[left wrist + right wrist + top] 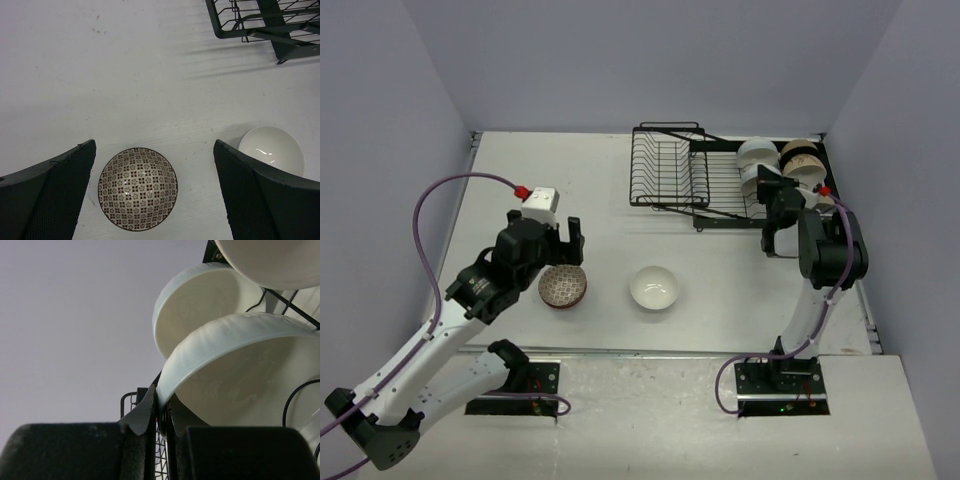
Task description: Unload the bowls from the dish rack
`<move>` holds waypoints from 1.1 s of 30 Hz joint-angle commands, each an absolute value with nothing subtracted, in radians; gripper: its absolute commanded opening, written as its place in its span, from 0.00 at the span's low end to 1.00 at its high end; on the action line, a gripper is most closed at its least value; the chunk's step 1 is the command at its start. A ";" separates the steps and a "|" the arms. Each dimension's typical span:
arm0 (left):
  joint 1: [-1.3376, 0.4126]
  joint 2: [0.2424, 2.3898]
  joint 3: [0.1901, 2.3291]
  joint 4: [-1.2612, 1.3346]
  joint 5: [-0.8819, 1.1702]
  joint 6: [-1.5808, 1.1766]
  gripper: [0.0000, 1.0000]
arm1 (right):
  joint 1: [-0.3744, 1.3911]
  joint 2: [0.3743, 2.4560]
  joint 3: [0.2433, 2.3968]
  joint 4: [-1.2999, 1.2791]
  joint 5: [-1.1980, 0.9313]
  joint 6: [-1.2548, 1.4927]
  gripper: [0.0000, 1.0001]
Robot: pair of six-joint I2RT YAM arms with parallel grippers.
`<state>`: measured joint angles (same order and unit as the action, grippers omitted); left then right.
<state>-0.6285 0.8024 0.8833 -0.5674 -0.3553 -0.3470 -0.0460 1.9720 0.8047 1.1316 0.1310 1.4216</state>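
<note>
A: Which surfaces are glossy?
B: A glossy glaze is seen on the white bowl (272, 150) and the patterned bowl (137, 188); the racked bowl (240, 370) is smooth, with a softer sheen.
A: And the rest?
B: The rack (670, 170) is formed of black wire. The table (125, 75) is matt white, faintly speckled. A fine mesh texture is shown on the pads (55, 200) of the left pincer (154, 147); the right pincer (161, 405) is matt, rough-edged.

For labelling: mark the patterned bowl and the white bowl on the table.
patterned bowl (137, 187): left wrist view, inside centre.
white bowl on the table (654, 287): top external view, inside centre.
</note>
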 commanded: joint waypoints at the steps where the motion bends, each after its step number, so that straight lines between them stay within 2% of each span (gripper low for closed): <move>1: -0.620 0.805 0.873 -0.525 -0.339 -0.319 1.00 | -0.051 2.000 0.805 1.408 0.095 1.368 0.00; 7: -0.615 0.813 0.873 -0.523 -0.331 -0.316 1.00 | -0.066 2.080 0.838 1.629 0.008 1.381 0.00; 33: -0.589 0.822 0.873 -0.517 -0.293 -0.311 1.00 | -0.083 1.985 0.910 1.649 -0.211 1.377 0.00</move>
